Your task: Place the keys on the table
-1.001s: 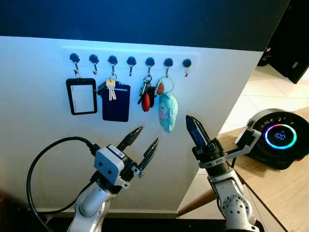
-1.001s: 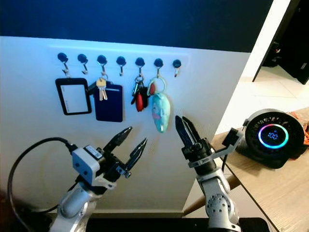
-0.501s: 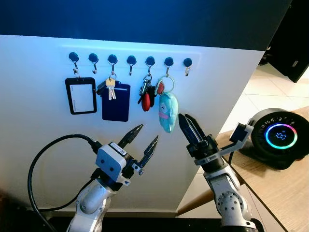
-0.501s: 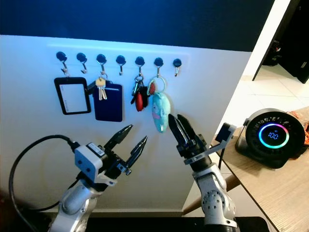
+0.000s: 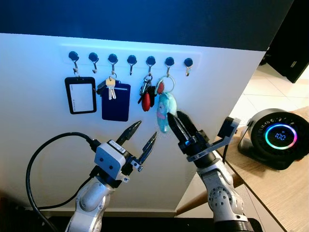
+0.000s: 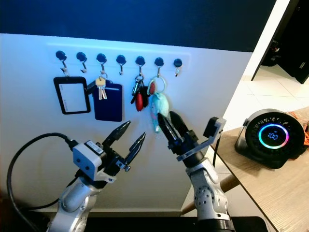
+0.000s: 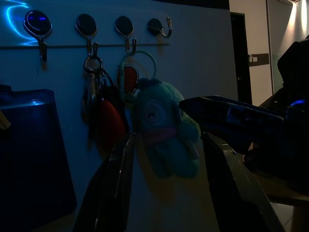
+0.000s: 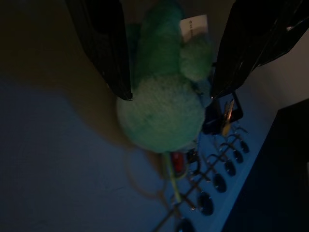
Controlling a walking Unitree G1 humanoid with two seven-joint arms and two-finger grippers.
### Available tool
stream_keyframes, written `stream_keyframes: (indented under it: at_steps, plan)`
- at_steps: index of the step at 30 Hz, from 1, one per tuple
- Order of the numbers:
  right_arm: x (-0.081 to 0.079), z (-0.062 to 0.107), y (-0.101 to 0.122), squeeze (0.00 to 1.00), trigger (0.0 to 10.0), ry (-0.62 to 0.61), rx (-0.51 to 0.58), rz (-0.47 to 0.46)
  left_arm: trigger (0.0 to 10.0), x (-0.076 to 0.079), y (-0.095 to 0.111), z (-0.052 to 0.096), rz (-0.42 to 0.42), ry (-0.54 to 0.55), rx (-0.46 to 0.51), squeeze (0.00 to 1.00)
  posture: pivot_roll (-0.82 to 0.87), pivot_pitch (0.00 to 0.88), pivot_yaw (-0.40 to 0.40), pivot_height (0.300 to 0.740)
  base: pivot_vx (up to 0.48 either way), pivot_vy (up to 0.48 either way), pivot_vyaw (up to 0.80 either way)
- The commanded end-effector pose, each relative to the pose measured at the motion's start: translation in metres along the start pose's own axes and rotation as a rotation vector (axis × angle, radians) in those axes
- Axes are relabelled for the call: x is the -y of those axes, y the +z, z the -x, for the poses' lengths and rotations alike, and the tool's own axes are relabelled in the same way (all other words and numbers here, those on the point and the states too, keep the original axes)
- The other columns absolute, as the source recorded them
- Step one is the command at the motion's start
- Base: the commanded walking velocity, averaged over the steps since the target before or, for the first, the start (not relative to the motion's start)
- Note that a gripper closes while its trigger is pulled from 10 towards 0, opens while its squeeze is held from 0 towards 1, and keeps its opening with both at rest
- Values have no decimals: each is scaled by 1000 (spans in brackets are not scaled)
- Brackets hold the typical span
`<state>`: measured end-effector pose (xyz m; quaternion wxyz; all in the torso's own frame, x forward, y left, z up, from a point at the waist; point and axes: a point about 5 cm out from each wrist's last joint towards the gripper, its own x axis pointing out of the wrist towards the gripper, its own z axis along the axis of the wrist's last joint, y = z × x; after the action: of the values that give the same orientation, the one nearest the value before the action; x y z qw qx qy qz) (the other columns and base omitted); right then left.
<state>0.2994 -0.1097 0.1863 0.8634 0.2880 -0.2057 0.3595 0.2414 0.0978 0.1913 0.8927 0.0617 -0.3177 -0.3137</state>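
A bunch of keys with a red fob point(image 5: 146, 96) hangs from a hook on the white wall. Beside it a teal plush keychain point(image 5: 163, 110) hangs by its ring from the neighbouring hook point(image 5: 169, 61). My right gripper point(image 5: 174, 116) is raised to the plush and open. In the right wrist view its fingers point(image 8: 104, 43) stand on either side of the plush point(image 8: 161, 101) without closing on it. Lower left, my left gripper point(image 5: 146, 129) is open, empty and apart from the wall. In the left wrist view it faces the plush point(image 7: 164, 130) and red fob point(image 7: 108, 125).
A black badge holder point(image 5: 80, 95) and a navy card wallet point(image 5: 116, 102) with small keys point(image 5: 111, 89) hang further left. A wooden table point(image 5: 285, 193) stands at the right, bearing a round black device with a glowing ring point(image 5: 280, 137). Tiled floor lies beyond.
My right gripper has moved left to the teal plush, which now sits between its fingers and has turned edge-on. The left gripper has barely moved.
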Motion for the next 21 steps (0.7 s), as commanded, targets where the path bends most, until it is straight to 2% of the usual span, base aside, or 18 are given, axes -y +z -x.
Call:
stream_keyframes:
  at_steps: [1,7,21]
  plan:
    - [0,-2,-2,0,10000,18,-19,31,10000,0,-2,0,-6,-4,-6,0,101,78,-103,740,0,0,0]
    - [0,-6,-5,0,10000,12,-58,138,10000,0,-2,0,-12,-5,-7,0,104,82,-102,740,0,0,0]
    - [9,-4,-2,0,10000,-74,-44,236,10000,-1,-1,0,-20,-8,-6,0,105,84,-101,740,0,0,0]
